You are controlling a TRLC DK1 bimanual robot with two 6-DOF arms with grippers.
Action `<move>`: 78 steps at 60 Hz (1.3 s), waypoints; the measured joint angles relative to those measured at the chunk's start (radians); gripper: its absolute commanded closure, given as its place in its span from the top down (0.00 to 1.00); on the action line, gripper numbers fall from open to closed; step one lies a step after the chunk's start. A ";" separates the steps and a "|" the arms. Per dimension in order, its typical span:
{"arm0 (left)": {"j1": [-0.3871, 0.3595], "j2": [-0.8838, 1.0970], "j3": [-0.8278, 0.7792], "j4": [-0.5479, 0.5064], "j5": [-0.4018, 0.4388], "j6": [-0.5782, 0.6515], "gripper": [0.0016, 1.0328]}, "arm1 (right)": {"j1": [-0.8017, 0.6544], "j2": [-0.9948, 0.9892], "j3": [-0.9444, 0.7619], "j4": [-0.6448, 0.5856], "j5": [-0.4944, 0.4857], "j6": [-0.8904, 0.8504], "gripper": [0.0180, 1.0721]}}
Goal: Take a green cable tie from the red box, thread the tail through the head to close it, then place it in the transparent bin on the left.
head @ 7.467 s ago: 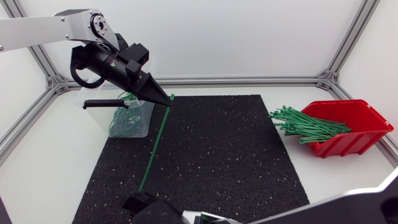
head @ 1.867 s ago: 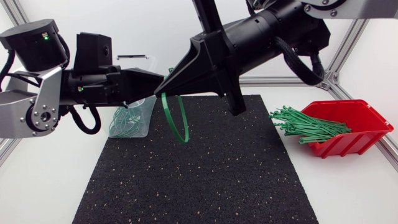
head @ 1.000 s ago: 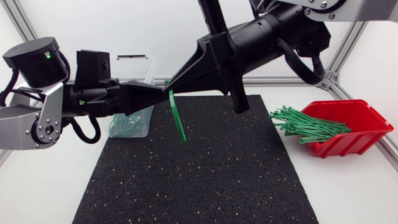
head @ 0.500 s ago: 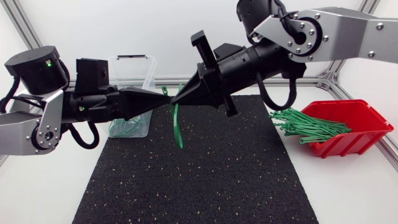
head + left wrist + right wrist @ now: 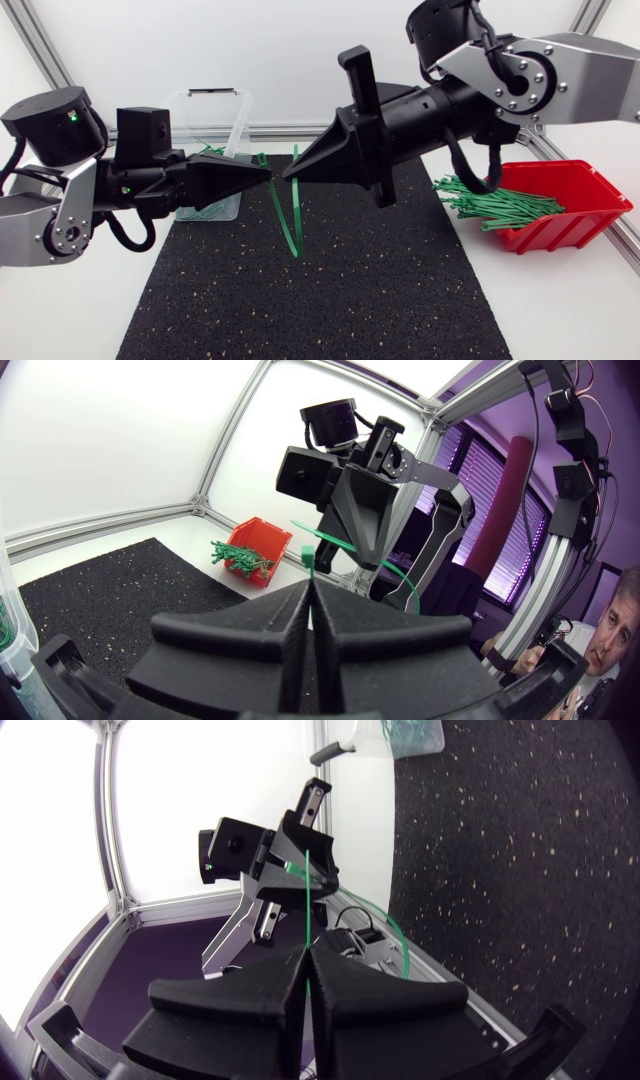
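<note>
Cable tie [image 5: 297, 215] held: left gripper [image 5: 264, 170], right gripper [image 5: 291, 177] | mat [image 5: 330, 290] below; red box [image 5: 585, 195] apart

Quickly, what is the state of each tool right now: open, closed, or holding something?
Left tool: closed, holding one end of the tie.
Right tool: closed, holding the other end of the tie.

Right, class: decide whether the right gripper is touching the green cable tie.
Touching. The right wrist view shows the green cable tie coming straight out from between the shut fingers of the right gripper, pinched at their tips.
</note>
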 measured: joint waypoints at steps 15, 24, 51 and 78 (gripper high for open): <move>-0.057 0.011 -0.029 0.003 0.000 0.047 0.03 | 0.000 -0.007 0.002 -0.100 -0.038 0.024 0.05; -0.071 0.047 -0.040 0.003 0.000 0.087 0.03 | 0.000 -0.006 -0.026 -0.099 -0.043 0.024 0.05; -0.072 0.100 -0.040 0.008 0.000 0.117 0.03 | -0.020 0.036 -0.084 0.093 -0.070 0.019 0.05; -0.082 0.142 -0.040 0.033 -0.002 0.123 0.03 | -0.005 0.035 -0.105 0.042 -0.127 0.027 0.05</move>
